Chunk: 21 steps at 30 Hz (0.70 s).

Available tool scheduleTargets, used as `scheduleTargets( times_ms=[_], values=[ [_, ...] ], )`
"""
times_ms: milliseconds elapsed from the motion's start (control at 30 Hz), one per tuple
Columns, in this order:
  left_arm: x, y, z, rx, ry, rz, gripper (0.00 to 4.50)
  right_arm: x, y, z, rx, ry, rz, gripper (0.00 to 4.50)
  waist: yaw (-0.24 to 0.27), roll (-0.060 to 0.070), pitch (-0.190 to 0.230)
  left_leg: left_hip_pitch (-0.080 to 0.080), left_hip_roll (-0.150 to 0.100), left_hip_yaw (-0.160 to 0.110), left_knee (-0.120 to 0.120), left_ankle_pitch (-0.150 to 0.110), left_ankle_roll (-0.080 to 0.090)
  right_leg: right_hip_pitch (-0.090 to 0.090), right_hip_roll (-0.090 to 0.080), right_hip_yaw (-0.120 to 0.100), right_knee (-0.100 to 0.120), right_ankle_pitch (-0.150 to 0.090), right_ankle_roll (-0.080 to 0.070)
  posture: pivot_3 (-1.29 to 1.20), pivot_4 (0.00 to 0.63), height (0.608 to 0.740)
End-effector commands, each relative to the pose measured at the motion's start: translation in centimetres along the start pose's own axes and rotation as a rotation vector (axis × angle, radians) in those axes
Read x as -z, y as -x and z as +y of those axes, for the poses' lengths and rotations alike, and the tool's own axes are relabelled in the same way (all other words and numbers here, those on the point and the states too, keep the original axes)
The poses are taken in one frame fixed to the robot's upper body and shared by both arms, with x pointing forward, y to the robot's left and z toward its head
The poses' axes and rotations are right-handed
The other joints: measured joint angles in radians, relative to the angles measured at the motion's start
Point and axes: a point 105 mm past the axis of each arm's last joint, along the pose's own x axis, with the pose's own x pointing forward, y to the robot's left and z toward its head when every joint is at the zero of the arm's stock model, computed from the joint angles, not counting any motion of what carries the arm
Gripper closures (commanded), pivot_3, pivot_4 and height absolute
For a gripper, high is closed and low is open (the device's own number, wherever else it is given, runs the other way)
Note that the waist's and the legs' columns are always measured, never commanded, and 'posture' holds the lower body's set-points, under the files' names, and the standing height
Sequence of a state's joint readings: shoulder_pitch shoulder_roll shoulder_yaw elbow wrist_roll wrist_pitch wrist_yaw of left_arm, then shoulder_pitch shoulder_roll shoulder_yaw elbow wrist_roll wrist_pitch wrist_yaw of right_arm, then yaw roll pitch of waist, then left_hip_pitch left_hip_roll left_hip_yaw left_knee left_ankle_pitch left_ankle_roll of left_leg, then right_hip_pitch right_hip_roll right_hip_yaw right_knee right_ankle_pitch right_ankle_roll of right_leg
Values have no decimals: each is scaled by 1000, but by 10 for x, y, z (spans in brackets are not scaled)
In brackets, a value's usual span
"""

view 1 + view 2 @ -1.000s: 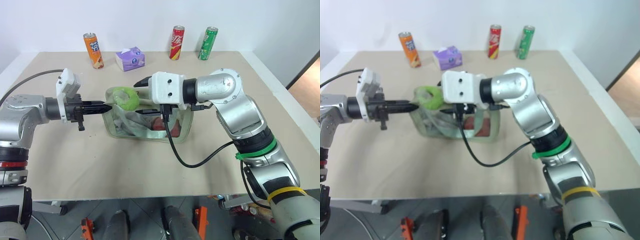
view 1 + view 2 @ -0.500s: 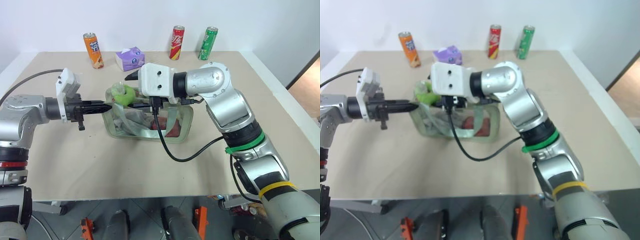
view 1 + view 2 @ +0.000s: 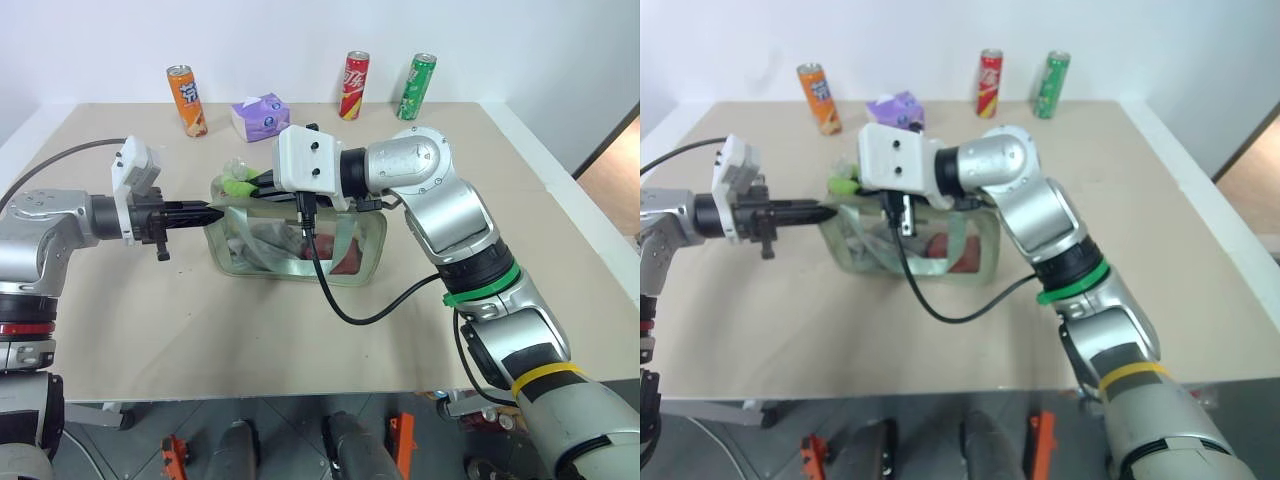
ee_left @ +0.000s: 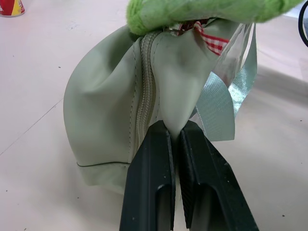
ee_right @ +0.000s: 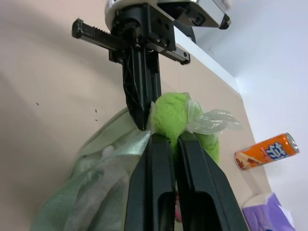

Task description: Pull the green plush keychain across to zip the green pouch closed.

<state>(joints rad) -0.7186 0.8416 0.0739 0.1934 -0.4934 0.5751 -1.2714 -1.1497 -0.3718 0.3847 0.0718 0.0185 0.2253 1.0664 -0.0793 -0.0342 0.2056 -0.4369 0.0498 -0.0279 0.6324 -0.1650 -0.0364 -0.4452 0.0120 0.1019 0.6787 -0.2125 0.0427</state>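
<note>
Jaws of our right gripper (image 5: 174,138) had just shut on the fuzzy lime-green plush keychain (image 5: 174,114) at the left end of the pale sage-green soft pouch (image 3: 300,240); our left gripper (image 4: 174,137) pinched that end's fabric, so pulling could start.

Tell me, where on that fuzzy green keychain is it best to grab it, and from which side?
Probably on the fuzzy ring itself, where it joins the zipper. The green plush keychain sits at the end of the green pouch pinched by the left gripper. Coming from the opposite, unzipped side suits a pull back along the zipper; the right gripper is shut on it that way.
</note>
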Motion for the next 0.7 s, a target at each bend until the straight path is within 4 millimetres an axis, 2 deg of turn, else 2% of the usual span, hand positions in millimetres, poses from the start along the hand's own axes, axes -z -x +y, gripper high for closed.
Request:
scheduleTargets(
  times_ms=[33,233,433,567,700],
  values=[
    [-10,3,1,-6,-26,-28,4500,-12,12,-12,48,31,-37,4490,0,0,0,0,0,0,0,0,0,0,0,0,0,0,0,0,150,740],
    [-8,1,1,-2,-24,-26,4500,1,36,-21,88,-46,-13,4490,1,0,0,0,0,0,0,0,0,0,0,0,0,0,0,0,150,740],
    [-6,-2,0,7,-19,-27,4500,19,76,-20,71,-125,30,4490,3,0,0,0,0,0,0,0,0,0,0,0,0,-1,0,0,150,740],
    [-5,-4,0,14,-15,-28,4500,33,107,-27,111,-154,103,4490,4,0,0,0,0,0,-1,0,0,0,0,0,0,-1,-1,0,150,740],
    [-4,-5,0,17,-13,-29,4500,47,126,-34,173,-149,190,4490,4,0,0,1,-1,0,0,0,0,1,-1,0,0,-1,-1,0,150,740]
  ],
)
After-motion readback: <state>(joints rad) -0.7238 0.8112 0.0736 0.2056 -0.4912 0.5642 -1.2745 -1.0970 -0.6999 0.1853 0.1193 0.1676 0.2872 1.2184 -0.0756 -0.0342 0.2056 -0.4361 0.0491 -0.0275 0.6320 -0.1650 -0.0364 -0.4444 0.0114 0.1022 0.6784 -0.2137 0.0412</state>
